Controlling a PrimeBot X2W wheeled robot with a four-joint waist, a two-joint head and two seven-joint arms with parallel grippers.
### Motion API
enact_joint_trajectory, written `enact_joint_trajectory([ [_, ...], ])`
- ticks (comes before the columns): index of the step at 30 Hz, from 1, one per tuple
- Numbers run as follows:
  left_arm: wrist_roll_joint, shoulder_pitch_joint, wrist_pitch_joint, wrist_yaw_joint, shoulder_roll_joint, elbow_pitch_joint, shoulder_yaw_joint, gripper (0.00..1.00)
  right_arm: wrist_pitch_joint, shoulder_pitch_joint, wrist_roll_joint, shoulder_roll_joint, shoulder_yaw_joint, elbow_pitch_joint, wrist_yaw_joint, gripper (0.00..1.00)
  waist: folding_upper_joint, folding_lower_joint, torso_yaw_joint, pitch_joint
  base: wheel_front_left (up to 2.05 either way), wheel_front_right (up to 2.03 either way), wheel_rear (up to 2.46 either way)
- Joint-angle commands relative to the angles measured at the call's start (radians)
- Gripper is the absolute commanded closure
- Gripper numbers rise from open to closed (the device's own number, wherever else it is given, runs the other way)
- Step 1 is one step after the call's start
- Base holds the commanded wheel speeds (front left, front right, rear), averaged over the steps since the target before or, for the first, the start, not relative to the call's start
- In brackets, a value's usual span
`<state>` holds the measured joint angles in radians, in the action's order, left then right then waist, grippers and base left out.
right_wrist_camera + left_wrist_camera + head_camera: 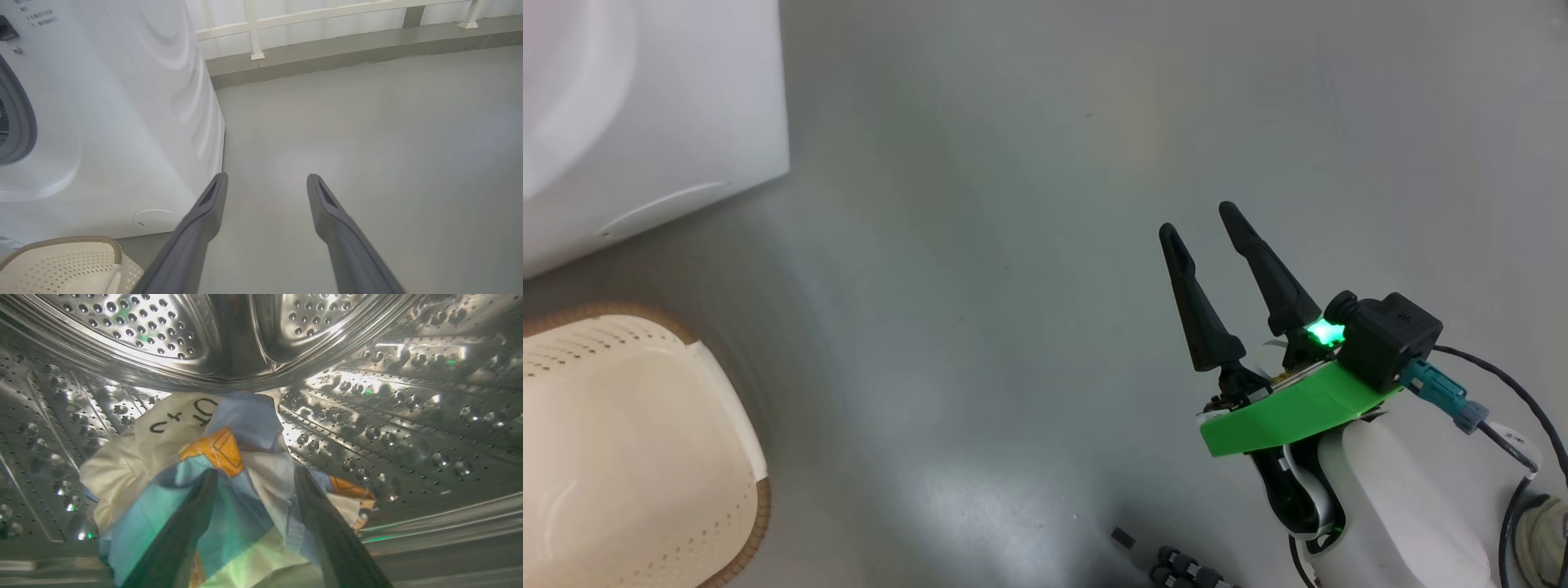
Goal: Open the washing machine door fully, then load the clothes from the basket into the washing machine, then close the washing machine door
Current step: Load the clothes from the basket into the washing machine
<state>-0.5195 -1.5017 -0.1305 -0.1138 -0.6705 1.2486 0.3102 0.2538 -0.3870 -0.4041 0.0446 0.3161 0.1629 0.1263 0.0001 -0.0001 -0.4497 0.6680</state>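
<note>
My left hand (pixel 255 475) is inside the drum (pixel 408 428) of the washing machine (pixel 645 122). Its two dark fingers (pixel 175 539) stand wide apart and are clamped on nothing. The clothes (pixel 229 457) lie bunched between and just beyond the fingers, and folds of cloth touch both of them. It is blue fabric with orange patches, and a cream-white piece with black lettering (pixel 163 428) sits on the left side of the heap in the left wrist view. The heap rests on the perforated steel wall of the drum and reaches the seam where that wall meets the drum's back. My right hand (pixel 1197 220) is outside, low over the grey floor (pixel 1013 245), well apart from the machine. Its fingers are spread fully and it has hold of nothing. A green bracket (pixel 1290 412) sits on its wrist, and a small green light glows just above that. In the right wrist view the white side and front of the machine stand to the left of this hand, with the grey gasket (pixel 20 114) at that view's left edge. The round white filter cap (pixel 157 219) sits near the machine's bottom corner. The basket (pixel 629 457) stands on the floor just before the machine's front, with its brown woven rim and perforated cream wall toward me. A pale railing (pixel 327 16) runs along the far edge of the floor.
</note>
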Motion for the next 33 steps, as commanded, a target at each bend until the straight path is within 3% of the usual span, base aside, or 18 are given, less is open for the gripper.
enact_joint_trajectory([
  [1,-0.008,-0.018,0.011,0.001,-0.031,-0.013,-0.012,0.0,0.008,0.0,0.0,0.006,0.015,-0.014,0.004,0.0,-0.0001,0.0001,0.006,-0.013,0.0,0.0,0.0],
  [15,-0.071,0.109,0.196,-0.015,0.003,-0.007,-0.021,0.0,0.008,-0.006,0.005,0.01,0.016,0.011,0.004,0.0,-0.0001,0.0001,0.041,-0.111,0.0,0.0,0.0],
  [33,-0.223,0.421,0.355,-0.017,0.095,-0.138,0.065,0.0,0.008,0.02,-0.02,0.08,0.005,0.052,0.004,0.0,-0.0001,0.0001,0.176,-0.326,0.0,0.0,0.0],
])
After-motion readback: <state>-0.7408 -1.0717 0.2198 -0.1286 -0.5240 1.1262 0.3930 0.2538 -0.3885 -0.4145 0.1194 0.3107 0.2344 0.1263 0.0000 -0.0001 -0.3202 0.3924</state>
